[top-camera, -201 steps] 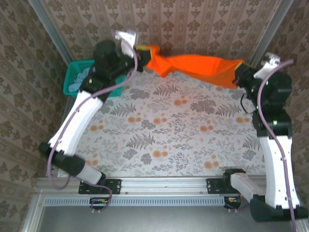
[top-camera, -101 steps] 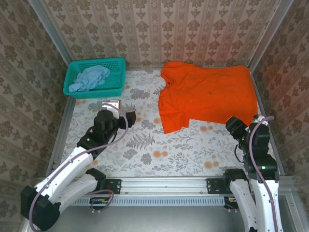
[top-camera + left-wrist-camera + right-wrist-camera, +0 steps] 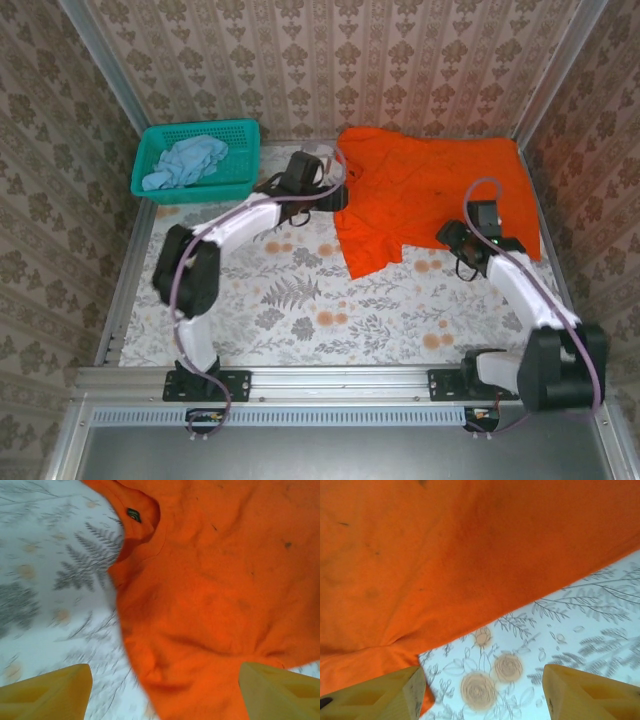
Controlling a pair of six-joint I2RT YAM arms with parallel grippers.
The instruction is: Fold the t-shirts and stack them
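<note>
Now the bright orange soft cloth t-shirt (image 3: pixel 430 195) lies flat at the far right corner of the desk (image 3: pixel 300 290). Its long axis follows the far edge, and its collar (image 3: pixel 145 515) points left toward the teal plastic mesh basket (image 3: pixel 237 150) holding the pale blue cloth t-shirt (image 3: pixel 185 160). Left claw (image 3: pixel 335 195) gapes over the collar, right claw (image 3: pixel 450 240) gapes over the shirt's near edge; the desk's near half lies open.

Our left arm (image 3: pixel 245 215) stretches to the far side, its left gripper (image 3: pixel 165 672) spread wide. Our right gripper (image 3: pixel 482 672) points leftward, fingers likewise parted.
</note>
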